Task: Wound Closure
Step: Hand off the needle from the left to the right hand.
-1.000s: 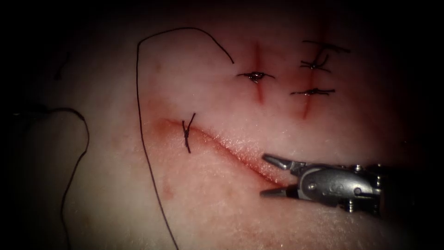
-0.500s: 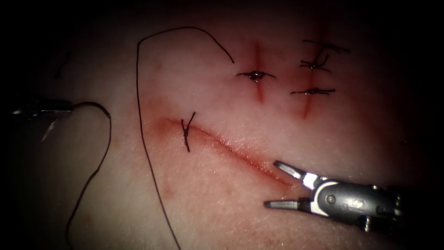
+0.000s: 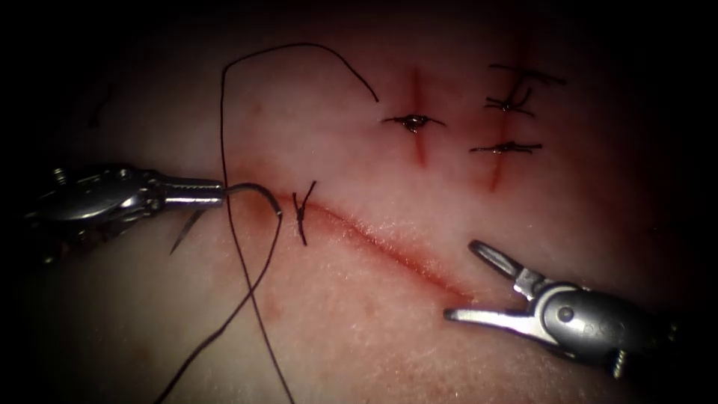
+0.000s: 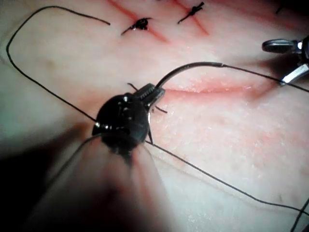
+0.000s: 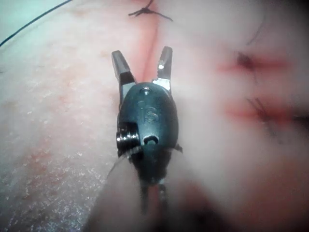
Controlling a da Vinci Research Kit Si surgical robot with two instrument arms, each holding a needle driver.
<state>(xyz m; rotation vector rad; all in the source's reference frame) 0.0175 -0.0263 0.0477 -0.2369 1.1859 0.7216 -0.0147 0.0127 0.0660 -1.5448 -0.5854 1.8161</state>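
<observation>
Left of cut (image 3: 389, 251), L tool (image 3: 217, 193) pinches needle (image 3: 258, 193) partway along, curve arching rightward above tissue (image 3: 359, 337); R tool (image 3: 467, 280) spread, empty, lower right.

Light pools on the middle of the endoscope view, over the pale pink tissue (image 3: 359, 322), and fades to black at every edge and corner. The left arm's steel tool (image 3: 219, 192), closed on the middle part of the thin curved needle (image 3: 254, 185) held clear of the tissue, glints, and the needle's point sticks out below it. The right arm's grey tool (image 3: 461, 280), spread and empty, shines at lower right.
</observation>
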